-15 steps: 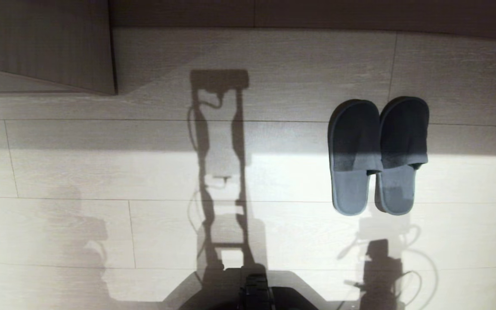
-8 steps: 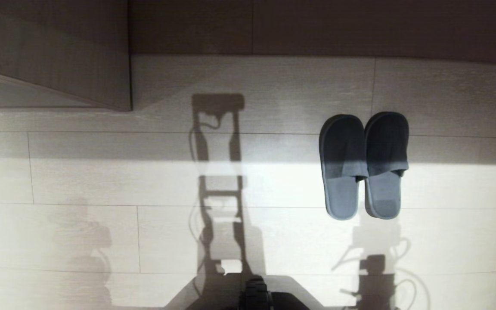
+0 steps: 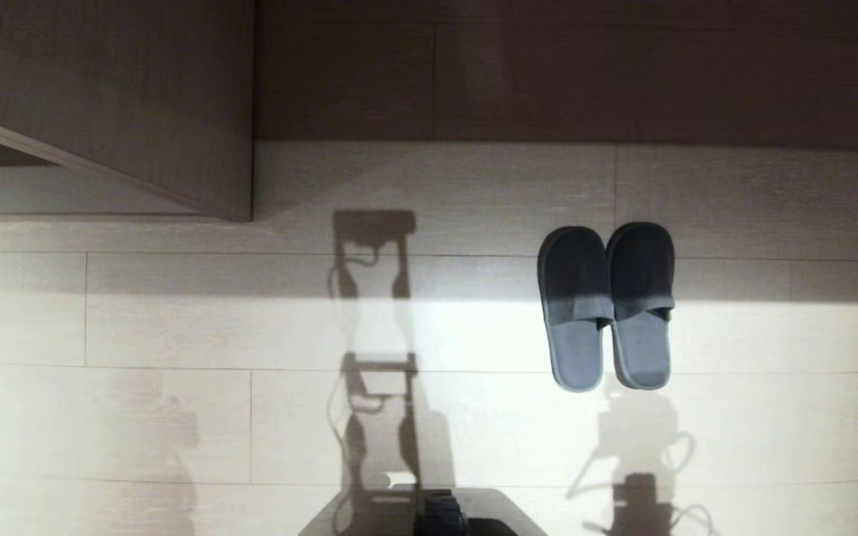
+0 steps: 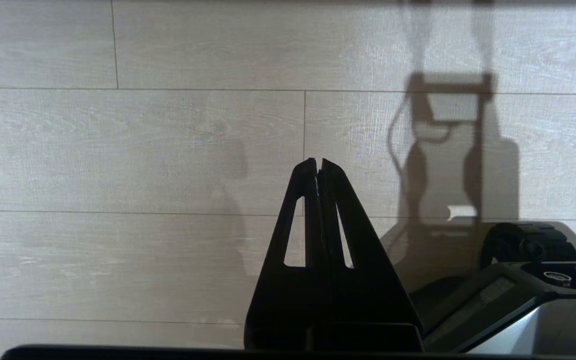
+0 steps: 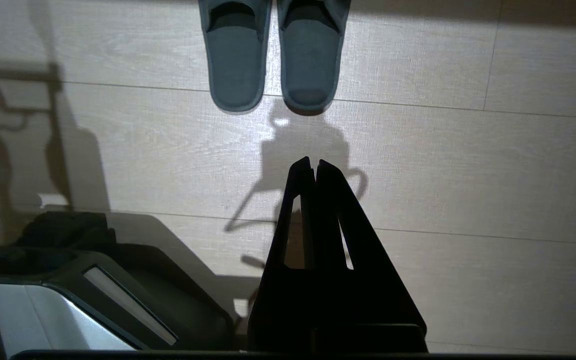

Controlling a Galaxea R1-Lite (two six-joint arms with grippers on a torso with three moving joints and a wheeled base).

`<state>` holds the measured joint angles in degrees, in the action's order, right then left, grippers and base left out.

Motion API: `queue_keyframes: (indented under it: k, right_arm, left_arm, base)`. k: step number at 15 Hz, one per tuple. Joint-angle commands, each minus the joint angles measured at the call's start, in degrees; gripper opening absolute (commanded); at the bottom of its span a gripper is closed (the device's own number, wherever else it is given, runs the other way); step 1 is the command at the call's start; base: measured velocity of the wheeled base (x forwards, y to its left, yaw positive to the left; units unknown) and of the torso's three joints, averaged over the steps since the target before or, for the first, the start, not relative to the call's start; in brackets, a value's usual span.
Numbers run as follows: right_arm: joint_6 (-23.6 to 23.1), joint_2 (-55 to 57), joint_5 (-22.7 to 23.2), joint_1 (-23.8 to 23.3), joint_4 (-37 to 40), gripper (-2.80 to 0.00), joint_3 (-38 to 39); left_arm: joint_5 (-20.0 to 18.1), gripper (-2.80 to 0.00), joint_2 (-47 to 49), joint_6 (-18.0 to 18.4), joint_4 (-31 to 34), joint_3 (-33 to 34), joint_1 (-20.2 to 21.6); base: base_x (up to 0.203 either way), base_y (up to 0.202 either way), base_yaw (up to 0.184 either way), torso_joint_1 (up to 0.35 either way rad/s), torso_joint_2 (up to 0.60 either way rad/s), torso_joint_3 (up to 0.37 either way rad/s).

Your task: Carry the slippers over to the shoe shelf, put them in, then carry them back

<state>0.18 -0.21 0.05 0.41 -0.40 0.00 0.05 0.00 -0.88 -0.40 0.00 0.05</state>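
1. The slippers (image 3: 606, 307) lie side by side on the pale plank floor (image 3: 176, 417), touching along their inner edges, toe bands pointing away from the robot and open heels toward it.
2. A band of shadow crosses the toe halves of the slippers; their heel halves lie in bright light.
3. A beige wood-grain cabinet corner (image 3: 138, 97) stands well apart from the slippers, on the robot's left and farther from the robot than they are.
4. A dark stretch of plank floor runs just beyond the toes of the slippers.
5. The right claw (image 5: 314, 162) hangs above bare floor, near the slippers' heels but not touching them; its fingers are pressed together and it holds nothing.
6. The left claw (image 4: 318, 163) hangs over bare floor with no slipper in its view, fingers likewise pressed together and empty.
7. The robot's dark base (image 3: 444, 515) sits nearer the robot than the slippers and to their left; its shadow stretches across the floor.
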Motion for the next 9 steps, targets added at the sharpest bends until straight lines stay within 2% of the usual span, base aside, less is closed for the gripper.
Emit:
queue_keyframes:
  k: [1,9]
  right_arm:
    - [0.0,0.3,0.0,0.0,0.0,-2.8,0.0]
    - [0.0,0.2,0.0,0.0,0.0,-2.8,0.0]
  left_arm:
    - [0.0,-2.8,0.1,0.0,0.0,0.0,-0.1]
    - [0.0,-2.8,0.0,0.0,0.0,0.0,-0.1]
  base:
    - [0.0,0.0,0.0,0.007,0.0,0.203]
    - [0.0,0.0,0.0,0.002,0.0,0.208]
